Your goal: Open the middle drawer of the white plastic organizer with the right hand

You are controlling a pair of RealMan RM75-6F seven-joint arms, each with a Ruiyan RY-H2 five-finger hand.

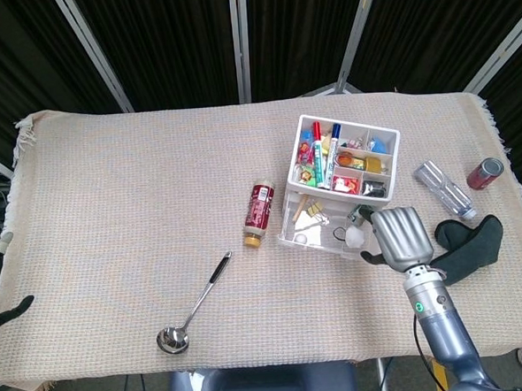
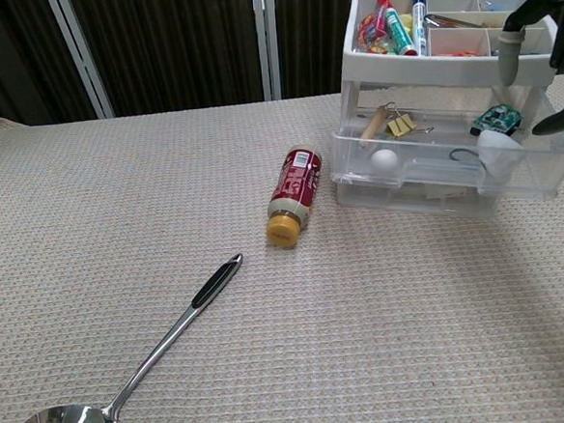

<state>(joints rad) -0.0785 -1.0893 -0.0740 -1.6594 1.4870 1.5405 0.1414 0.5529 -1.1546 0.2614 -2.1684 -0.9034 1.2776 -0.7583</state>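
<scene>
Left of the white plastic organizer (image 1: 340,186), a red bottle (image 1: 259,211) lies on the desk (image 1: 111,213). The organizer's middle drawer (image 2: 452,156) stands pulled out. At its right front corner hovers the right hand (image 1: 398,237), fingers (image 2: 512,45) apart, holding nothing.

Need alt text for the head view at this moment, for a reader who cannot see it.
The robot's right hand is at the front right corner of a white plastic organizer whose middle drawer is pulled out, showing small items. On the woven cloth lie a red bottle and a ladle to its left; a clear bottle, red can and dark mitt to its right.
</scene>
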